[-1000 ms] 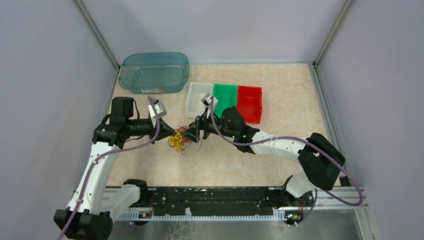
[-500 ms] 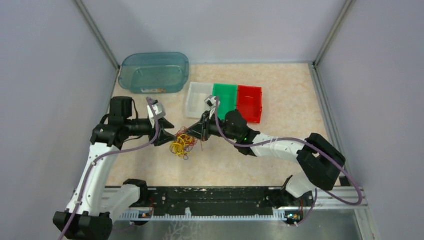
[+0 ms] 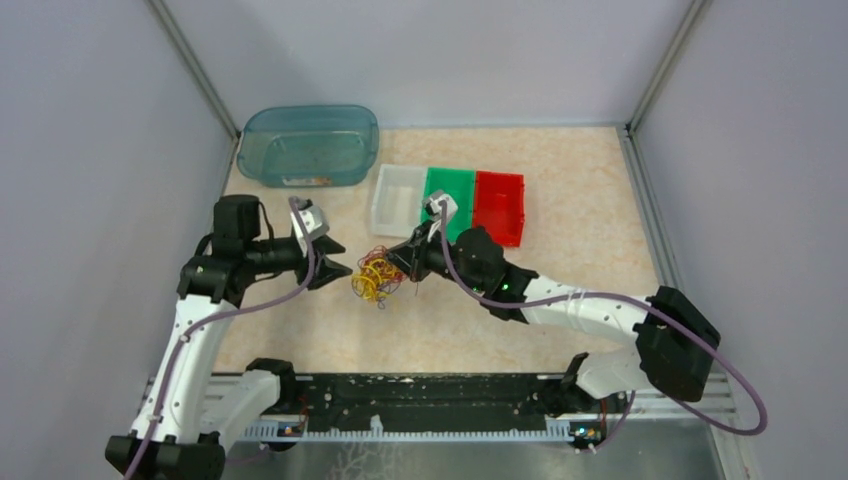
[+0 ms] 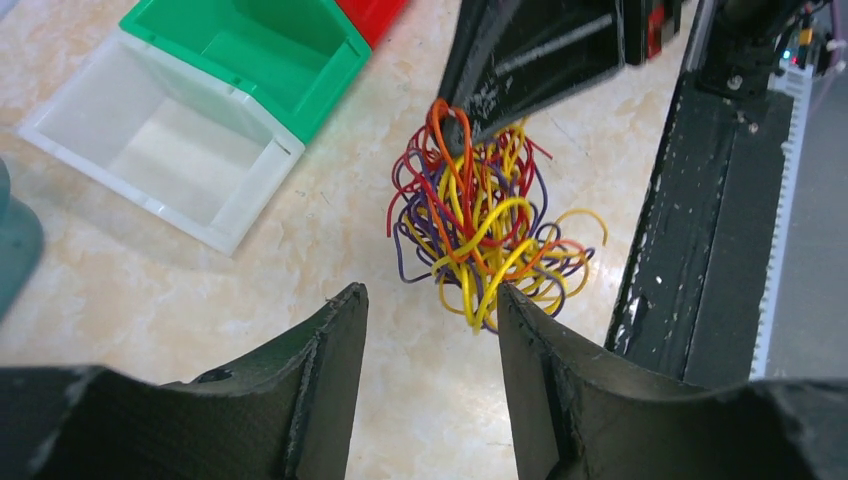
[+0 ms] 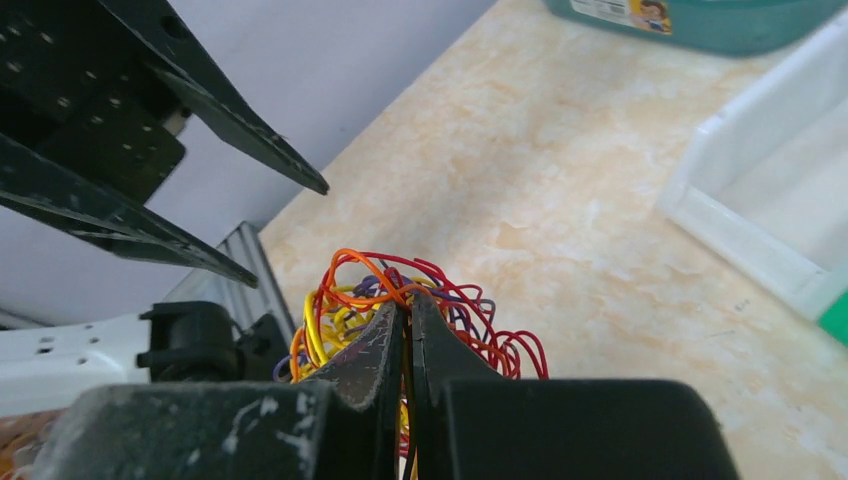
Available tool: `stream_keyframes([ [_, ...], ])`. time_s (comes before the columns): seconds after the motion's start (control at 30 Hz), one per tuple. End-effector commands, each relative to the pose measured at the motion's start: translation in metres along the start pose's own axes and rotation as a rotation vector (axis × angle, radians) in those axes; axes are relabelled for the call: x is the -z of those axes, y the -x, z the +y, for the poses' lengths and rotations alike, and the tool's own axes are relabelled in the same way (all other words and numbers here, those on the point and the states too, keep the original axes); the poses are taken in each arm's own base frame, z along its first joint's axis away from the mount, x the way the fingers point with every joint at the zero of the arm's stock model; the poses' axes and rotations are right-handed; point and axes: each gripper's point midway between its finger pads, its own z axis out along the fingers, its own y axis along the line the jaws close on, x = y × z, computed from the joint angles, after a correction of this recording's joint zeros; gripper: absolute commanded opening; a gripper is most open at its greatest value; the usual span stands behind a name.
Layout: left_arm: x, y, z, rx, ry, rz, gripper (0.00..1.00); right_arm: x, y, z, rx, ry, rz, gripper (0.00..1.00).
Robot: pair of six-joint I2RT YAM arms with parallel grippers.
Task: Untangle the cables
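The cables (image 3: 377,277) are bunched in 1 curly clump left of the table's (image 3: 560,200) middle, near the white bin (image 3: 385,215), with the right gripper (image 3: 405,262) holding a few top loops in jaws pinched shut. The left gripper (image 3: 335,262) faces it just apart, jaws partly open and empty. With nothing anchoring the clump, a pull from the right would likely drag it whole or cinch its knots, and thin loops may slip out.
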Motion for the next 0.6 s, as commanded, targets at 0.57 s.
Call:
stream_keyframes([
  [0.57, -0.014, 0.023, 0.006, 0.589, 0.078, -0.172, 0.57, -0.013, 0.046, -0.003, 0.088, -0.632, -0.331, 0.00],
])
